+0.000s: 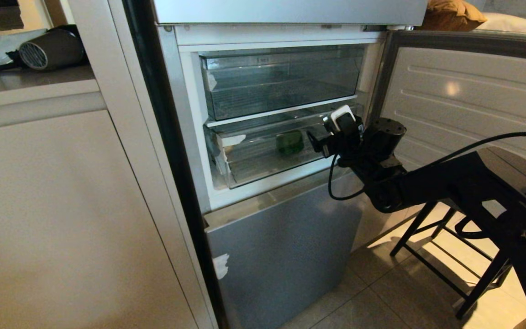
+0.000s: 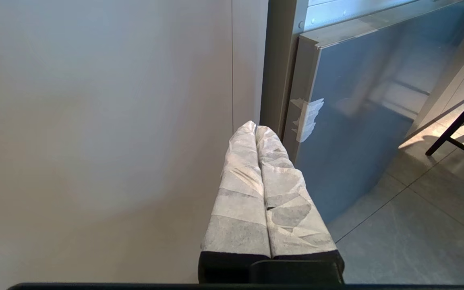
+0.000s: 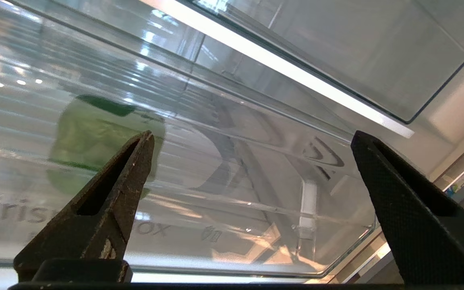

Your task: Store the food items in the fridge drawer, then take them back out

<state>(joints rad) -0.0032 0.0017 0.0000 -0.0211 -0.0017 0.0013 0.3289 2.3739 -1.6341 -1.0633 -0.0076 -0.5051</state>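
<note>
We see the green bell pepper [image 1: 289, 141] lying inside the clear fridge drawer [image 1: 244, 169], behind its transparent front wall. Just to its right, outside that wall, our right gripper [image 3: 252, 139] hangs with its jaws spread wide and empty. Our left gripper [image 2: 255, 125] sits clenched, low by the lower fridge panel [image 2: 361, 121].

Head camera looks down at the fridge drawer [image 1: 263, 155]; right wrist camera faces it close up.

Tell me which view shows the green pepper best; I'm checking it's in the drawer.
The head view: the pepper sits whole inside the clear drawer. The right wrist view shows it partly behind a pincer finger. The left wrist view misses it.
</note>
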